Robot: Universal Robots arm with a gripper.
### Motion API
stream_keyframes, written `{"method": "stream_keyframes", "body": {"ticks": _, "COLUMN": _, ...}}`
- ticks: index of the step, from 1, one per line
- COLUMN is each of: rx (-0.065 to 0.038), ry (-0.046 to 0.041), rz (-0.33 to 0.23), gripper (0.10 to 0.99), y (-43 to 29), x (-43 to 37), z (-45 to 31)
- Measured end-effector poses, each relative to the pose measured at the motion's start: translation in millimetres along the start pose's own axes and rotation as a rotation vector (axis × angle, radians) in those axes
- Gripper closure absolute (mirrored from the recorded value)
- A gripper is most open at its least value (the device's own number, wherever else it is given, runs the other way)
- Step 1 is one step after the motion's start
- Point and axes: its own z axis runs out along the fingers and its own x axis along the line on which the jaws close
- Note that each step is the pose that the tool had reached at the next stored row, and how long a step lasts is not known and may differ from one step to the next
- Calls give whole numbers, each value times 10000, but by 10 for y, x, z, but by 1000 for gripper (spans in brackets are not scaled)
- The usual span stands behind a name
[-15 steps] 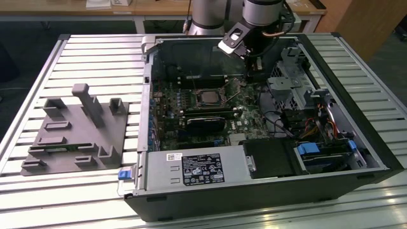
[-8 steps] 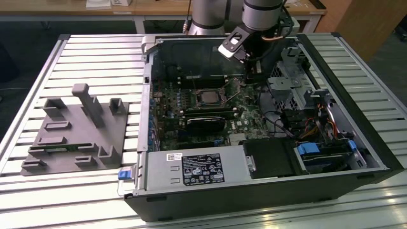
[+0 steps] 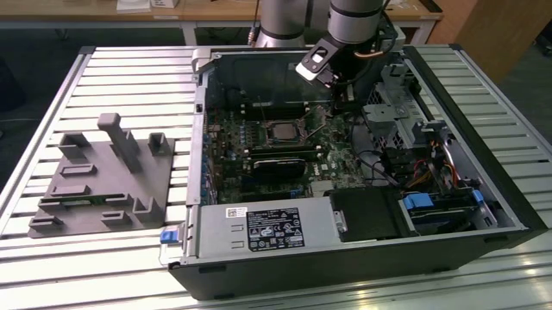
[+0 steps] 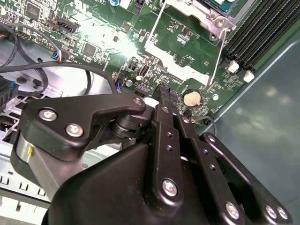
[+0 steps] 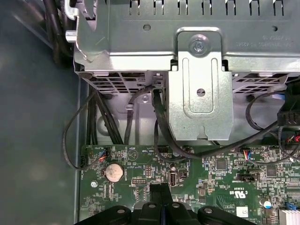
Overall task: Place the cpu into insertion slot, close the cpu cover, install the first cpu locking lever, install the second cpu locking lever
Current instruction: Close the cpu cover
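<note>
The pincer [image 4: 167, 95] is narrow, its fingertips together on nothing, over the motherboard [image 4: 178, 42] beside one coin battery [image 4: 191, 97]. The cpu [image 3: 280, 131] lies in its socket inside the computer case [image 3: 345, 268]. The power supply [image 3: 216, 234] carries one black label [image 3: 274, 228] and one white sticker [image 3: 236, 212].

Fixture tray [image 3: 103, 187] on table [image 3: 129, 71], exterior view's left of PC case [image 3: 345, 265]; cpu [image 3: 281, 131] in mobo socket.
</note>
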Motion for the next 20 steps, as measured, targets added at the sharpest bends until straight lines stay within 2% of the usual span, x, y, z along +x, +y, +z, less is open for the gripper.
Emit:
{"method": "stream_keyframes", "body": {"ticks": 3, "rx": 12, "ry": -5, "rz": -1, "gripper": 980, "y": 0, "x": 0, "z": 0}}
{"method": "stream_keyframes", "body": {"ticks": 4, "rx": 70, "ry": -4, "rz": 0, "gripper": 980, "y": 0, "x": 0, "z": 2}}
{"method": "stream_keyframes", "body": {"ticks": 9, "rx": 596, "ry": -12, "rz": 7, "gripper": 980, "y": 5, "x": 0, "z": 7}}
{"method": "stream_keyframes", "body": {"ticks": 10, "rx": 731, "ry": -15, "rz": 9, "gripper": 980, "y": 8, "x": 0, "z": 8}}
{"method": "stream_keyframes", "body": {"ticks": 11, "rx": 806, "ry": -17, "rz": 10, "gripper": 980, "y": 8, "x": 0, "z": 8}}
{"method": "stream_keyframes", "body": {"ticks": 17, "rx": 822, "ry": -16, "rz": 11, "gripper": 980, "y": 8, "x": 0, "z": 9}}
{"method": "stream_keyframes", "body": {"ticks": 20, "rx": 822, "ry": -15, "rz": 10, "gripper": 980, "y": -15, "x": 0, "z": 7}}
